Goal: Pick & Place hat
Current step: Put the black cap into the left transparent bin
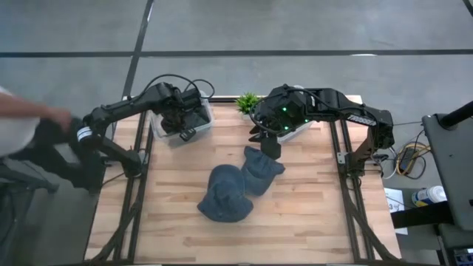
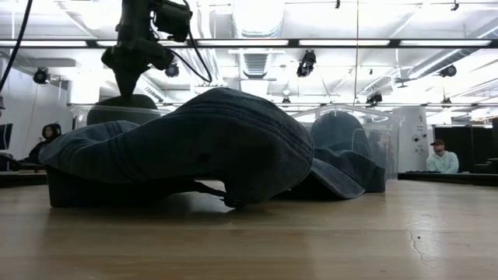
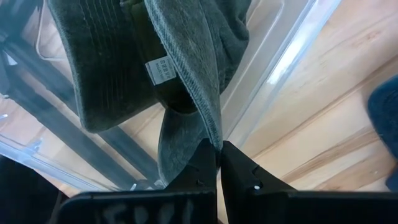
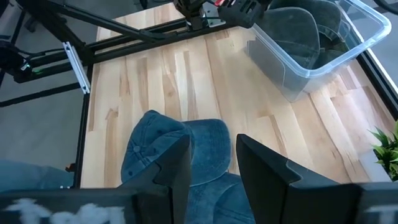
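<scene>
Two blue denim hats lie crown-up on the wooden table, one (image 1: 225, 193) nearer the near edge and one (image 1: 262, 168) overlapping it on the far right; they fill the low view (image 2: 226, 144). A dark green hat (image 3: 124, 68) is in the clear bin (image 1: 181, 120) at the table's far left. My left gripper (image 3: 217, 163) is shut on that hat, over the bin. My right gripper (image 4: 211, 162) is open above the far part of the blue hat (image 4: 205, 143); no touch shows. My left gripper pinches the dark green hat by its stitched edge (image 3: 213, 134) between the two fingertips, coming from above and pointing down into the bin. The rest of the hat, with its white label (image 3: 160, 70), spreads away below the fingers inside the bin.
A second clear bin (image 1: 299, 127) sits under my right arm at the far edge, with a small green plant (image 1: 247, 102) between the bins. A person's blurred shape (image 1: 18, 122) is at the left beside the table. Bare wood lies toward the near edge.
</scene>
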Tool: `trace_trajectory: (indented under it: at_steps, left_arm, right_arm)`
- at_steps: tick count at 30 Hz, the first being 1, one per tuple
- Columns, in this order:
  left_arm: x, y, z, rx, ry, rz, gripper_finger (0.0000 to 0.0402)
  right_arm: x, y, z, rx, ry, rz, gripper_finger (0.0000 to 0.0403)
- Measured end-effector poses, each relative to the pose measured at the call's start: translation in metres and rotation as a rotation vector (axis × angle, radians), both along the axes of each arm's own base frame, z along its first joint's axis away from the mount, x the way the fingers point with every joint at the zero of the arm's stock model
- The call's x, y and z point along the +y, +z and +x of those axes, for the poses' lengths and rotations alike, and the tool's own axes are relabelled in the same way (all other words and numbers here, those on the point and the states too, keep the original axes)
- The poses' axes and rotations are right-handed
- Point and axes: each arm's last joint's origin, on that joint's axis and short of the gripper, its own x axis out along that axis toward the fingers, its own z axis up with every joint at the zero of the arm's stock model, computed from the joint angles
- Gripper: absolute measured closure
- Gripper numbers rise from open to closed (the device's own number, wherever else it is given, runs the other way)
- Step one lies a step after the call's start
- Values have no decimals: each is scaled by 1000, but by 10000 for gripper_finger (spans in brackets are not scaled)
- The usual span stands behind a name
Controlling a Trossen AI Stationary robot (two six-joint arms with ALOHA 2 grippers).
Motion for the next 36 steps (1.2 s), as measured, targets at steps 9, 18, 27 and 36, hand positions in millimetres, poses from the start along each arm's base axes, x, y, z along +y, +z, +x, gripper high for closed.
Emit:
trace_trajectory:
  at_steps: [9, 18, 27, 36]
  left_arm:
    - [1, 0, 2, -26, 9, 0, 396]
    - [5, 1, 5, -32, -7, 75, 318]
    - [11, 9, -1, 40, 105, 373, 274]
    - [8, 24, -6, -60, 84, 426, 273]
  right_arm:
    - [0, 0, 0, 0, -2, 3, 280]
    - [1, 0, 0, 1, -4, 6, 280]
    - [3, -1, 0, 3, 4, 5, 280]
    - [3, -2, 1, 8, 7, 8, 280]
